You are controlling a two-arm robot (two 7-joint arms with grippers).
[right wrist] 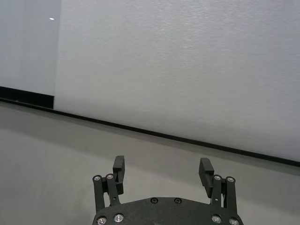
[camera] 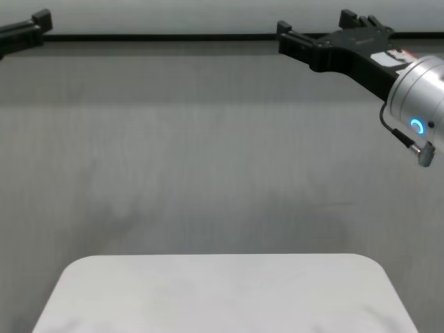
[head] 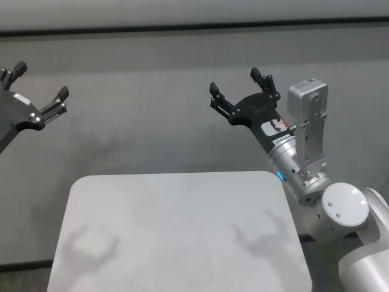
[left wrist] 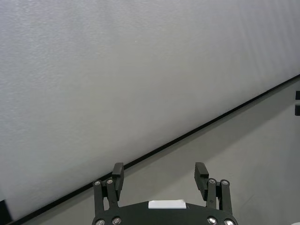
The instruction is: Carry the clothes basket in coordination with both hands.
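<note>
White table [head: 176, 231] nearest me, rounded corners, only my gripper shadows on top. Clothes basket not in any view; cannot tell where it is. My right gripper [head: 242, 91] raised above and beyond table's far right corner, fingers spread wide, holding nothing, blue ring glowing on silver wrist [camera: 416, 97]. My left gripper [head: 41, 91] raised beyond table's far left corner, fingers also wide, holding nothing. Beyond table: grey wall [head: 152, 103], then black trim [right wrist: 154, 133], pale upper wall [right wrist: 178, 61].

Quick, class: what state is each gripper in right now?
Left gripper: open, holding nothing, raised above the table.
Right gripper: open, holding nothing, also raised.
</note>
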